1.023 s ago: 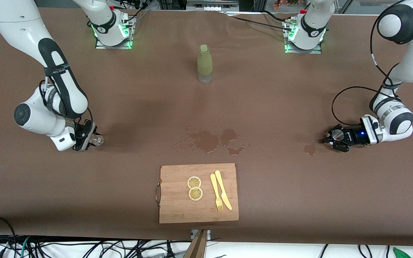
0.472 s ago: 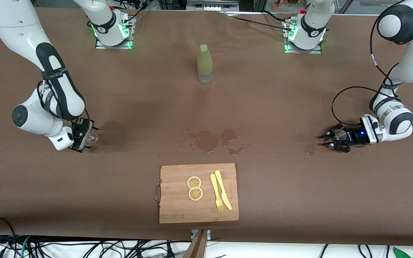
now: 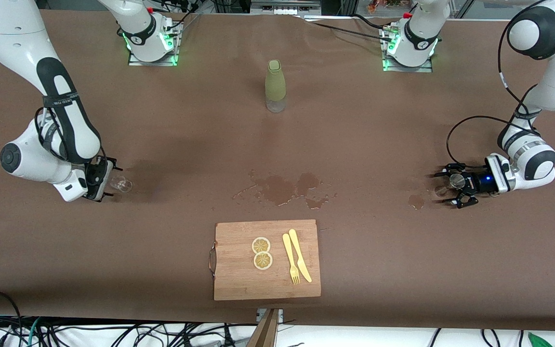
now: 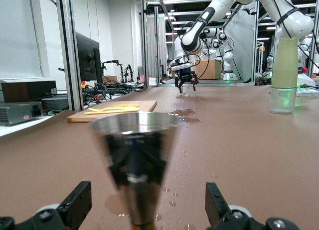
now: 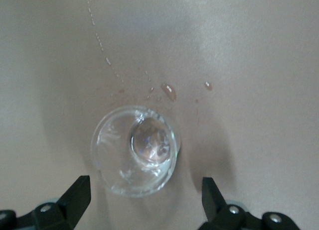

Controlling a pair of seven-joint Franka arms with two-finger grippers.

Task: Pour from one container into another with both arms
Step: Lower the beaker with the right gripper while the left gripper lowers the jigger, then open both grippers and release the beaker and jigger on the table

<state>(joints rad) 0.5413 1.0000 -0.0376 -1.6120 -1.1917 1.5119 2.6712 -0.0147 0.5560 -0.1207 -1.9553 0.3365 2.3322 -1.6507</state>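
A small metal cone-shaped cup (image 4: 134,155) stands on the brown table between the wide-apart fingers of my left gripper (image 4: 144,206), untouched by either finger. From the front it is a faint shape (image 3: 442,190) at the left gripper (image 3: 446,188), low at the left arm's end of the table. A clear glass (image 5: 134,150) stands upright just ahead of my open right gripper (image 5: 144,197). The front view shows that glass (image 3: 121,183) free on the table beside the right gripper (image 3: 110,182).
An olive bottle (image 3: 275,86) stands mid-table near the bases. Wet spill patches (image 3: 284,189) darken the middle, with a small one (image 3: 416,201) by the metal cup. A wooden cutting board (image 3: 239,282) holds lemon slices, a yellow fork and knife.
Both grippers have opened and let go. The right arm drew back toward its end of the table, leaving the glass standing. The left gripper spread its fingers around the metal cup.
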